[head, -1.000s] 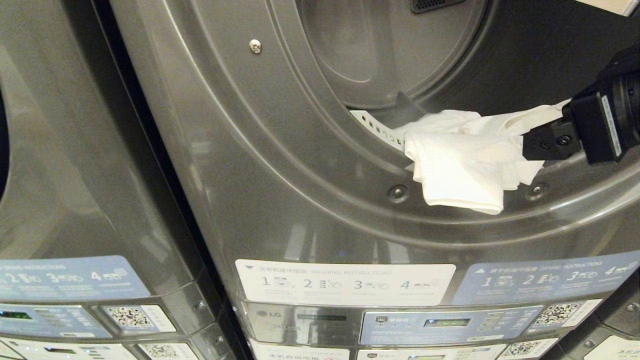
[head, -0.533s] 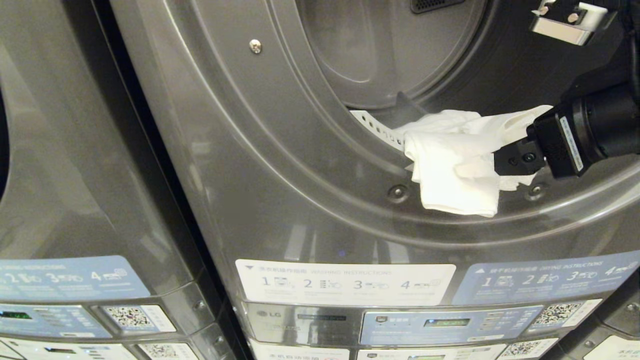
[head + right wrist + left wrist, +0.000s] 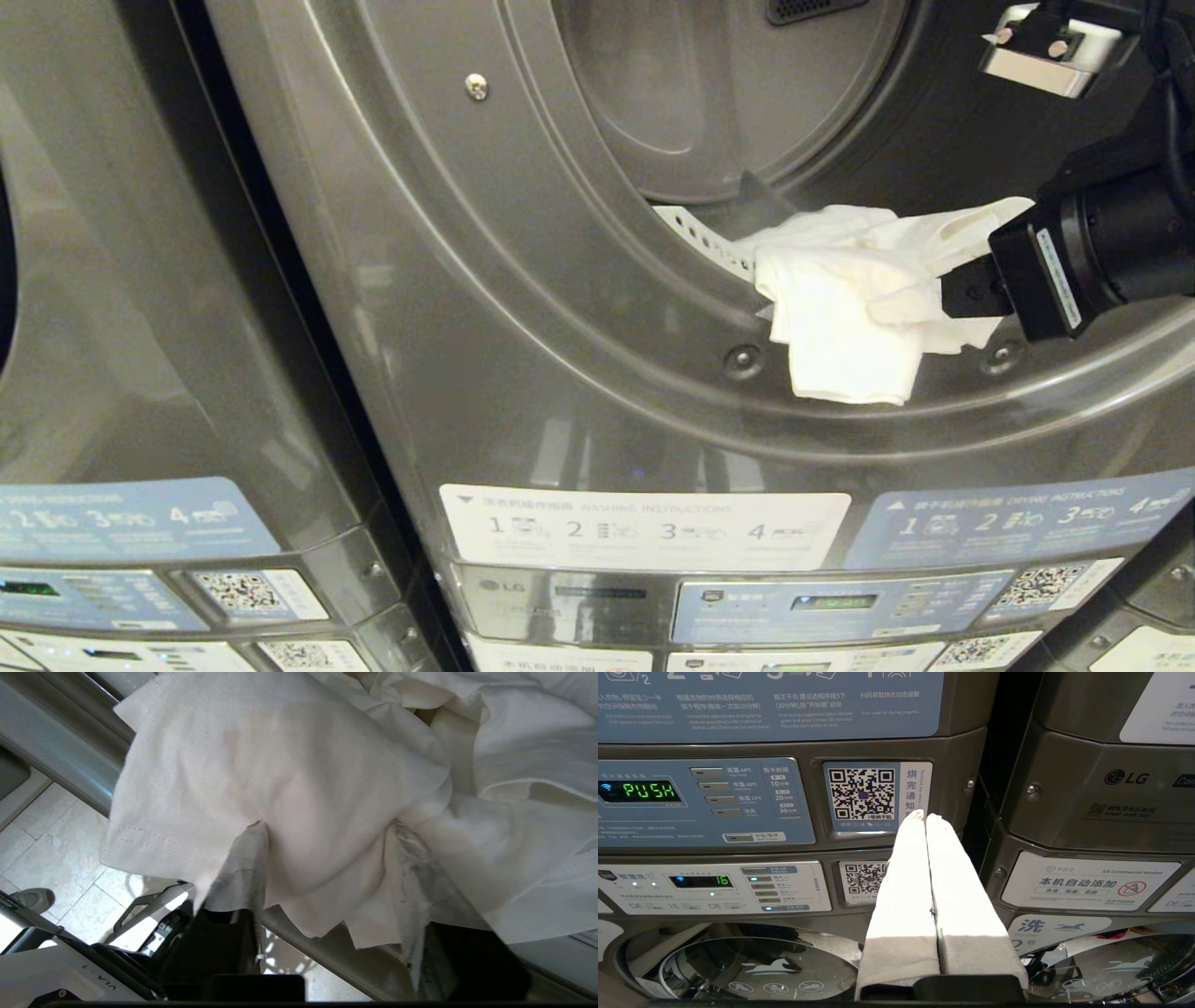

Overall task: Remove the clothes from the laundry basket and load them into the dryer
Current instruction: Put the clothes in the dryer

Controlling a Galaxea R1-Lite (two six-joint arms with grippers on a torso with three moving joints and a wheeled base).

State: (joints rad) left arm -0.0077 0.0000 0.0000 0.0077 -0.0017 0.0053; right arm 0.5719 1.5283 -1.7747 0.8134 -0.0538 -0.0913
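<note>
A white cloth [image 3: 840,308] lies draped over the lower rim of the open dryer [image 3: 653,308], one part inside the drum and one flap hanging down the front. My right gripper [image 3: 924,297] reaches in from the right at rim height. In the right wrist view the right gripper [image 3: 327,823] is open around a bunched fold of the cloth [image 3: 289,774], with a taped finger pressed in on each side. My left gripper [image 3: 923,814] is shut and empty, parked low before the control panels. The laundry basket is out of view.
A second grey machine [image 3: 112,280] stands to the left across a dark gap. Instruction labels [image 3: 644,527] and control panels run below the dryer opening. A washer door glass [image 3: 752,970] shows under the left gripper. Tiled floor [image 3: 56,849] lies below the rim.
The right gripper moved left into the cloth and its jaws are still apart around a fold. The hanging flap has gathered and grown narrower. The left arm stayed still.
</note>
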